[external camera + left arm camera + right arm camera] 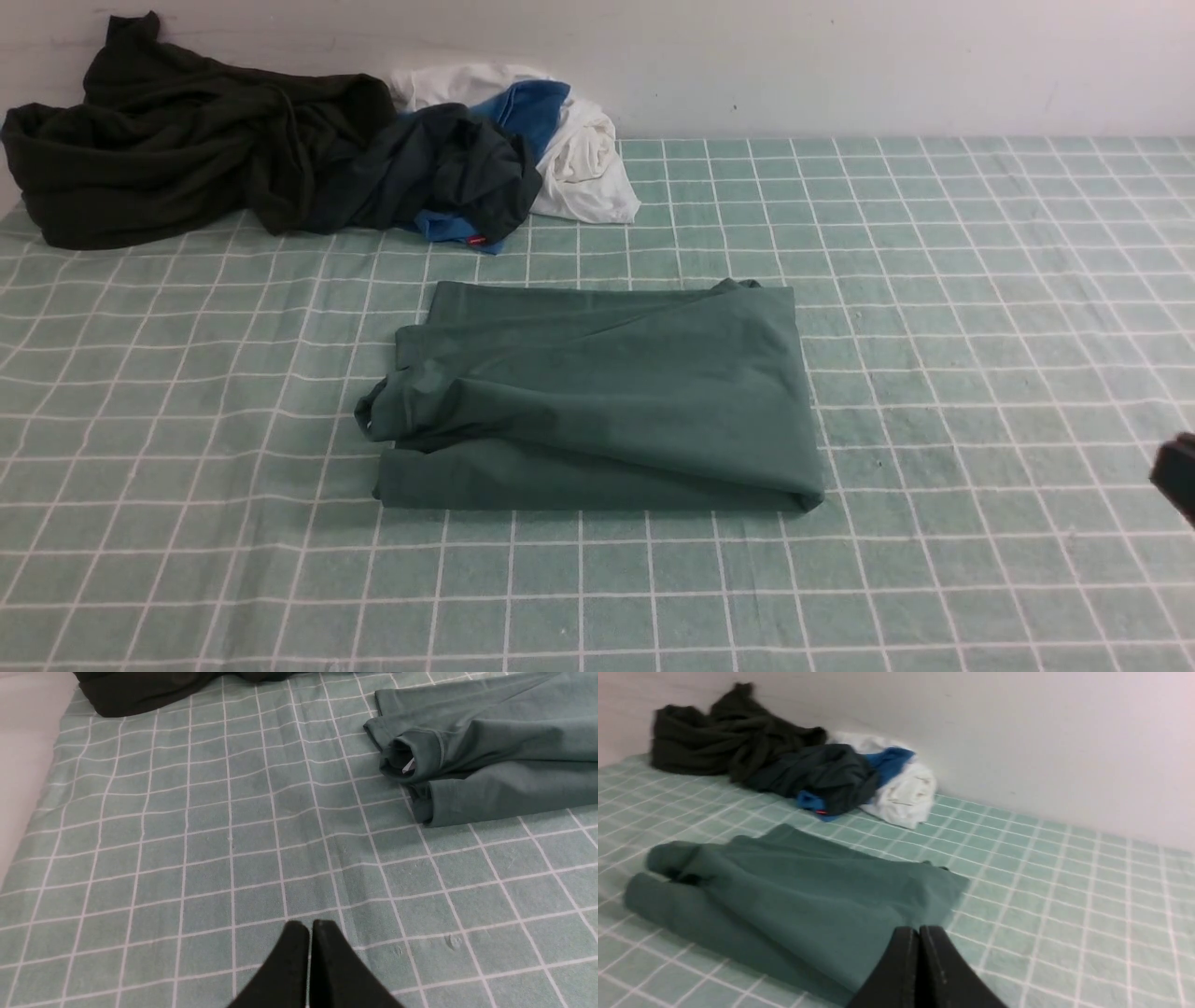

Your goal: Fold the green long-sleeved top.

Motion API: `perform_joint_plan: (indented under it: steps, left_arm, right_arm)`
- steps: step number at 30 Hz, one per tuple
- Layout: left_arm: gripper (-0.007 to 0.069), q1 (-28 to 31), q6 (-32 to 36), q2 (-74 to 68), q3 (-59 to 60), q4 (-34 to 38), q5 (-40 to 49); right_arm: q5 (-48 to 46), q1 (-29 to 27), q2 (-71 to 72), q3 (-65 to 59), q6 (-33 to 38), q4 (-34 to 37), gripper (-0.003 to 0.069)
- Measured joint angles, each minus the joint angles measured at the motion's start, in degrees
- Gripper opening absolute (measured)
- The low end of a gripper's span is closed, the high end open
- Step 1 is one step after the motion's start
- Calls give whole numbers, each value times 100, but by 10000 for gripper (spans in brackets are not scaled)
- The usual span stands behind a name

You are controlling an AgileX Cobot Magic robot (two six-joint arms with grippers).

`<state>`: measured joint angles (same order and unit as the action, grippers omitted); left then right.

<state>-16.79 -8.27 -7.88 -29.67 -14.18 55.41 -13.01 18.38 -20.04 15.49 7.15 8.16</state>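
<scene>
The green long-sleeved top (pixel 597 397) lies folded into a thick rectangle in the middle of the checked cloth, a cuff curling out at its left end. That cuff end (pixel 411 758) shows in the left wrist view, and the whole bundle (pixel 794 905) in the right wrist view. My left gripper (pixel 310 926) hovers shut and empty over bare cloth, well apart from the top. My right gripper (pixel 919 931) is shut and empty, held up off to the right of the top. In the front view only a dark edge of the right arm (pixel 1176 474) shows at the right border.
A heap of other clothes lies at the back left against the wall: a very dark garment (pixel 177 140), a dark navy-grey one (pixel 439 168), and blue (pixel 532 107) and white (pixel 588 163) pieces. The checked cloth (pixel 980 327) covers the whole table.
</scene>
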Motion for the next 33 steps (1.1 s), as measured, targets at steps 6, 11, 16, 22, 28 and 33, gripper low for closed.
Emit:
perform_joint_plan:
  steps: [6,11,16,22,28,33]
  left_arm:
    - [-4,0,0,0,0,0,0]
    - [-4,0,0,0,0,0,0]
    - [-4,0,0,0,0,0,5]
    - [-4,0,0,0,0,0,5]
    - [-4,0,0,0,0,0,5]
    - [-4,0,0,0,0,0,5]
  right_arm:
    - [79,-1384,1232,-1167,-639,-527,-14]
    - [-80,-2046,1957,-1700,-934,-745,-14]
    - [-611,-2136,2064,-1702,-1057,-782,-14]
    - [-678,-2136,2064,-1696,-1086,-816,-14]
    - [-691,-2136,2064,-1692,-1086,-816,-14]
    - [-691,-2136,2064,-1692,-1097,-816,-14]
